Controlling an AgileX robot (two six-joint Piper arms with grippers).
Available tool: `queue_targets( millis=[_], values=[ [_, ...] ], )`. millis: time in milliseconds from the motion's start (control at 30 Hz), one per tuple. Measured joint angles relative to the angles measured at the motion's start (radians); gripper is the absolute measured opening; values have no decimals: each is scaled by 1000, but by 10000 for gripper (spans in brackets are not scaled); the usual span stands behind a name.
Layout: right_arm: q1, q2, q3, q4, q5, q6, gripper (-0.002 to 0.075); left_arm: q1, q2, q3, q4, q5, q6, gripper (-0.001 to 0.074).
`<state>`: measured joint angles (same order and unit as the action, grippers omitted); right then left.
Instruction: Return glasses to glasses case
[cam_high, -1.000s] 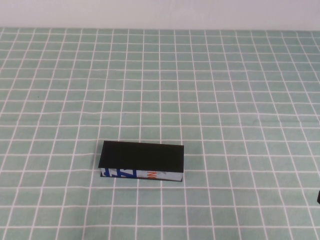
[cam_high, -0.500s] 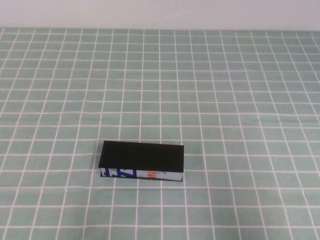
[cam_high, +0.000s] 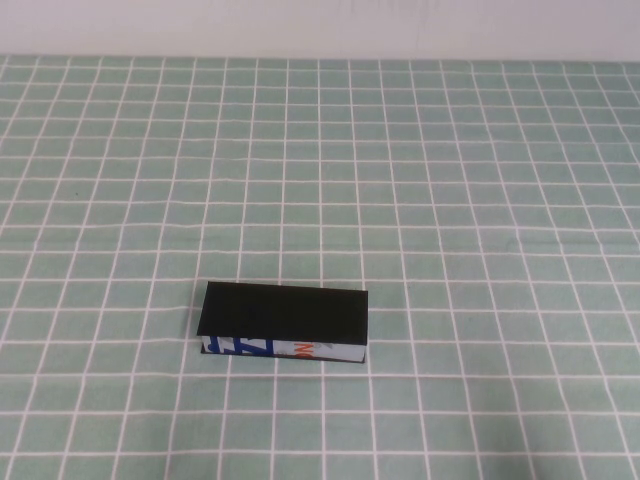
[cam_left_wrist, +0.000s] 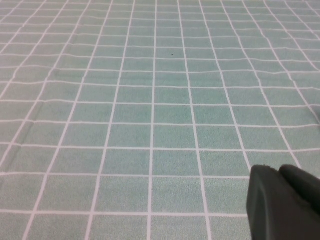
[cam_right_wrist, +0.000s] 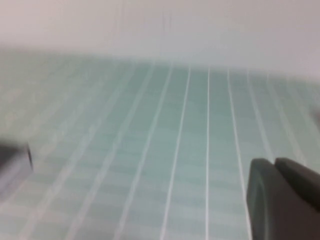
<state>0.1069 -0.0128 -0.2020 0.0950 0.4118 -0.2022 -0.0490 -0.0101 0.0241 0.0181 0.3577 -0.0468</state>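
Observation:
The glasses case (cam_high: 284, 322) lies on the table with its flat black lid closed. Its blue, white and orange front side faces the robot. The glasses are not in view. Neither gripper shows in the high view. In the left wrist view my left gripper (cam_left_wrist: 279, 171) is shut and empty over bare cloth. In the right wrist view my right gripper (cam_right_wrist: 275, 162) is shut and empty above the cloth, and the picture is blurred.
A green cloth with a white grid (cam_high: 450, 200) covers the whole table, and a white wall runs along the far edge. A blurred dark shape (cam_right_wrist: 12, 162) sits at the edge of the right wrist view.
A black tip of the right arm that showed at the right edge of the high view one second ago has left the view. The case has not moved.

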Motion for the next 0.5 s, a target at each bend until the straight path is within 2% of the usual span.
queue_targets(
  millis=[200, 500],
  values=[
    [0, -2, 214, 14, -72, 0, -12, 0, -1, 0, 0, 0, 0, -2],
    [0, -2, 226, 62, -45, 0, -11, 0, -1, 0, 0, 0, 0, -2]
  ],
)
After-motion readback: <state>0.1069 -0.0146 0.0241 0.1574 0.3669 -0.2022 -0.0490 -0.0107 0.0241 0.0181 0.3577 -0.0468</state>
